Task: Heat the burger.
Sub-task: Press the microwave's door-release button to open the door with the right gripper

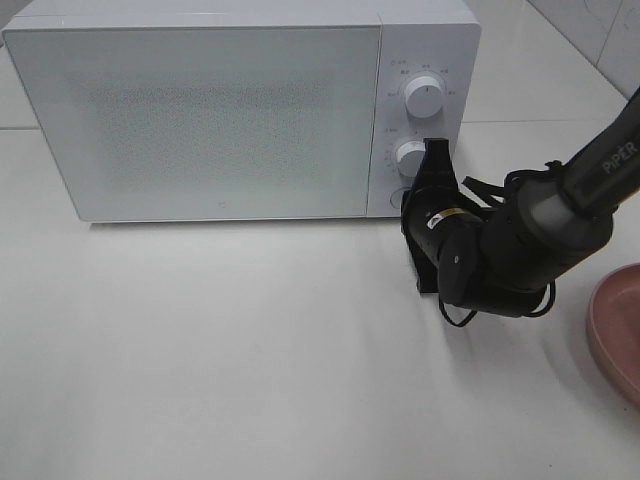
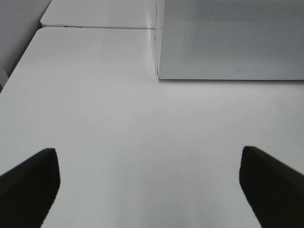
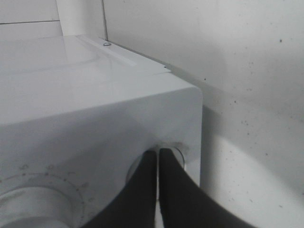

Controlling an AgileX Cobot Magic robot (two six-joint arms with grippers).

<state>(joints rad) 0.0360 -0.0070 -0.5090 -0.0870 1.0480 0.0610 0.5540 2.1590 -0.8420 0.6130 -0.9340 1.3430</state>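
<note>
- Although the burger is not visible anywhere, the white microwave (image 1: 200,110) has its door shut, so the burger is probably inside, behind the door beside the right gripper (image 1: 437,150).
- The right gripper, fingers pressed together, touches the lower dial (image 1: 410,157); starting the heating seems to remain.
- The left gripper (image 2: 147,156), jaws wide apart, holds nothing above the table (image 2: 118,118).

Your white table (image 1: 250,380) carries a white microwave (image 1: 200,110). A pink plate (image 1: 622,330) lies beyond the microwave's dial end, toward the table's front edge.
</note>
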